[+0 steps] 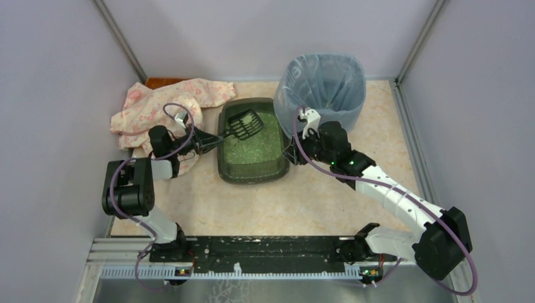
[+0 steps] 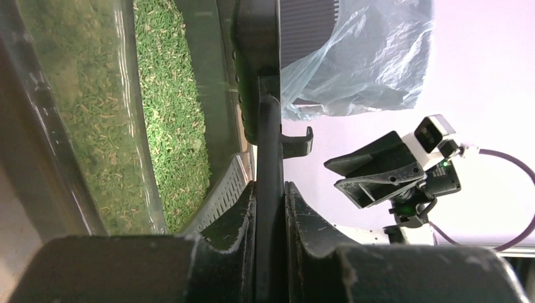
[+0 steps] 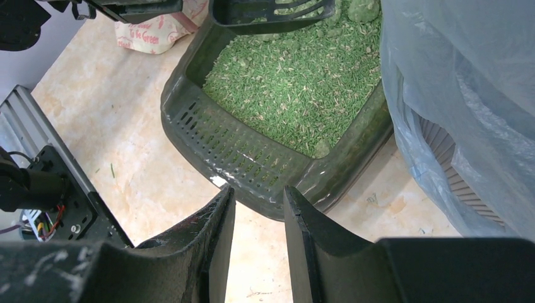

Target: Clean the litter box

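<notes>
Left pincer [image 1: 213, 139] clamps scoop [image 1: 246, 124] over green litter [image 1: 255, 150] in the litter box [image 1: 252, 176]; right pincer [image 3: 258, 199] stands apart.

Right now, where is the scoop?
In the top view, the scoop is over the far left part of the litter box, held by the left tool.

Beige table [image 1: 265, 208], litter box [image 1: 252, 175], lined bin [image 1: 291, 101] (beside it), floral cloth [image 1: 151, 107]

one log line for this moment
left gripper: shut on scoop | scoop: over litter box | right gripper: open, empty, by litter box corner
</notes>
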Controlling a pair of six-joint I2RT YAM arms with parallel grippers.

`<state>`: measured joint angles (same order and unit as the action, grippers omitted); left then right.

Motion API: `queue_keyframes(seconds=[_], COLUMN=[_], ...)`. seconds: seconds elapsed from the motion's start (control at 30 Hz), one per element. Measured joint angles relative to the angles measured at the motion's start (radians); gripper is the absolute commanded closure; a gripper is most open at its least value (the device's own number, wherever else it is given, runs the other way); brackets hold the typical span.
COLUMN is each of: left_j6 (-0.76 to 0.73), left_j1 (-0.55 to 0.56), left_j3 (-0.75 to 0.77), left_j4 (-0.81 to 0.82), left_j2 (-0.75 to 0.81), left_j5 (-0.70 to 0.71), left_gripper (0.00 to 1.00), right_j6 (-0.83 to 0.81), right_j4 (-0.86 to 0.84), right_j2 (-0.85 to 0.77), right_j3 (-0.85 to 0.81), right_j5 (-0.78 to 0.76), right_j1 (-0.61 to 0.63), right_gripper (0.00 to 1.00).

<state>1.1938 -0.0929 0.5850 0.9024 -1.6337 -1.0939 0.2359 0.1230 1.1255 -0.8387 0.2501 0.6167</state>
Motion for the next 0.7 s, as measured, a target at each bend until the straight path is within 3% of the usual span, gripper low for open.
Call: queue_keyframes(seconds=[0.3,0.5,0.7], left_j6=[0.013,-0.107,-0.188], left_j1=[0.021,0.029,0.025], left_j3=[0.005,0.059,0.267], left_j4=[0.037,-0.193,-0.408], left_j2=[-0.021,0.031,0.052], left_j5=[0.008,0.037,0.063], left_gripper=[1.0,1.0,1.0], right_j6=[0.003,0.004,0.004], right_j4=[-0.003,-0.003,0.003], right_j2=[0.0,0.001,-0.021], right_j3=[0.0,0.0,0.0], right_j5=[0.005,0.011,0.011], right_j1=[0.0,0.0,0.0], right_gripper=[0.65,0.65,0.65])
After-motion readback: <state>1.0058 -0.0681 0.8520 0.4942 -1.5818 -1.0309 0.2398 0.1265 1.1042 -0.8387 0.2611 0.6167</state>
